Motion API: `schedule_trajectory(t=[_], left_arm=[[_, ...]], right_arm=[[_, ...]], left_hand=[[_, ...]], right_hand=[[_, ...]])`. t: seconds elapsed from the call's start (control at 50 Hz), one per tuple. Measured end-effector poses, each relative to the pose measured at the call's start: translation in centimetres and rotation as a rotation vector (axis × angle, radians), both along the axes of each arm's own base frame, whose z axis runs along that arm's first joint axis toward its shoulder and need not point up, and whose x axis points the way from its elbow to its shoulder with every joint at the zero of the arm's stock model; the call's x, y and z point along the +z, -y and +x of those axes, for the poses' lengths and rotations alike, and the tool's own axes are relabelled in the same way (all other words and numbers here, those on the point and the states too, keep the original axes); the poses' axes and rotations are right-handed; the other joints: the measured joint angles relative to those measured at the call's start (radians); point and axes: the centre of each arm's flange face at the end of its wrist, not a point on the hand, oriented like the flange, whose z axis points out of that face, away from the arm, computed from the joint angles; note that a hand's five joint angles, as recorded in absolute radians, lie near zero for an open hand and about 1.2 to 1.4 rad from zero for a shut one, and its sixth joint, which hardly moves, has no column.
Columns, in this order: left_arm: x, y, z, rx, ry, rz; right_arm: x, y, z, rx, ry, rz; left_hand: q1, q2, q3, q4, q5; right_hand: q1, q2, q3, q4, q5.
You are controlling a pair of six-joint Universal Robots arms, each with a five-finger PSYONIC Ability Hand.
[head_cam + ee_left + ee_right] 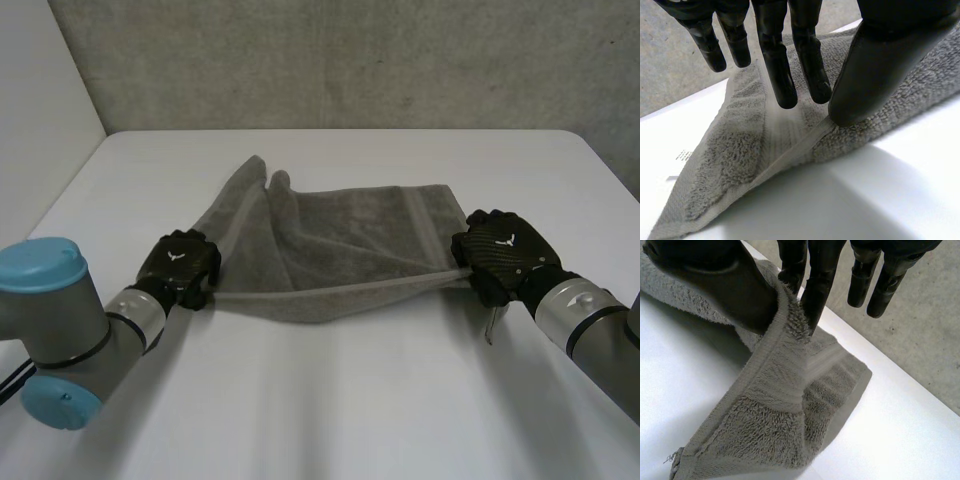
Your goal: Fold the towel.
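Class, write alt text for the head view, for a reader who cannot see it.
A grey terry towel is held up by its near corners, its near edge stretched taut between the robot's black left hand and black right hand. Its far part lies rumpled on the white table.

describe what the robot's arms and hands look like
The left hand and right hand are black, each with a woven-look back bearing a small white emblem. The left arm and right arm are round grey tubes; the left carries light-blue caps.
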Motion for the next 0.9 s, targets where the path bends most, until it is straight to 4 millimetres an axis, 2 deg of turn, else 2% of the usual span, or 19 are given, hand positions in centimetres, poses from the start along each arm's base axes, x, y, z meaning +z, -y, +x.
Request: schedule_trajectory(t=[0.16, 0.28, 0.42, 0.54, 0.64, 0.72, 0.82, 0.9], left_arm=[[-0.3, 0.1, -0.4, -0.04, -0.011, 0.008], [-0.5, -0.3, -0.6, -0.076, -0.018, 0.023], [-0.7, -0.5, -0.6, -0.08, -0.017, 0.032], [-0.9, -0.1, -0.5, -0.071, -0.015, 0.027], [-0.5, 0.6, -0.2, -0.054, -0.018, 0.01], [1.1, 1.1, 0.3, -0.036, -0.028, -0.028], [5.3, 0.9, 1.2, -0.012, -0.055, -0.122], [9.2, 0.1, 2.0, 0.006, -0.075, -0.212]], right_arm=[[-0.1, -0.1, -0.1, -0.004, -0.002, 0.011], [-0.1, 0.0, -0.1, -0.004, -0.002, 0.011], [-0.2, 0.0, -0.1, -0.005, -0.002, 0.013], [-0.3, 0.1, -0.1, -0.006, -0.002, 0.016], [-0.1, 0.0, -0.2, -0.01, -0.003, 0.03], [0.5, -0.1, -0.6, -0.022, -0.001, 0.059], [2.3, -0.3, -1.0, -0.032, 0.002, 0.083], [4.6, -0.8, -1.3, -0.034, 0.009, 0.063]], left_hand=[[-0.09, -0.092, 0.0, 0.0, -0.09], [-0.267, -0.264, 0.0, 0.0, -0.27], [-0.273, -0.272, 0.0, 0.0, -0.279], [0.249, 0.276, 0.0, 0.0, 0.264], [0.25, 0.316, 0.0, 0.0, 0.286], [0.25, 0.319, 0.0, 0.0, 0.286], [0.25, 0.32, 0.0, 0.0, 0.292], [0.255, 0.321, 0.0, 0.0, 0.315]], right_hand=[[0.0, 0.0, 0.0, 0.0, 0.0], [0.0, 0.0, 0.0, 0.0, 0.0], [0.0, 0.0, 0.0, 0.0, 0.0], [0.0, 0.0, 0.0, 0.0, 0.0], [0.0, 0.0, 0.0, 0.0, 0.0], [0.0, 0.0, 0.0, 0.0, 0.0], [0.0, 0.0, 0.0, 0.0, 0.0], [0.0, 0.0, 0.0, 0.0, 0.0]])
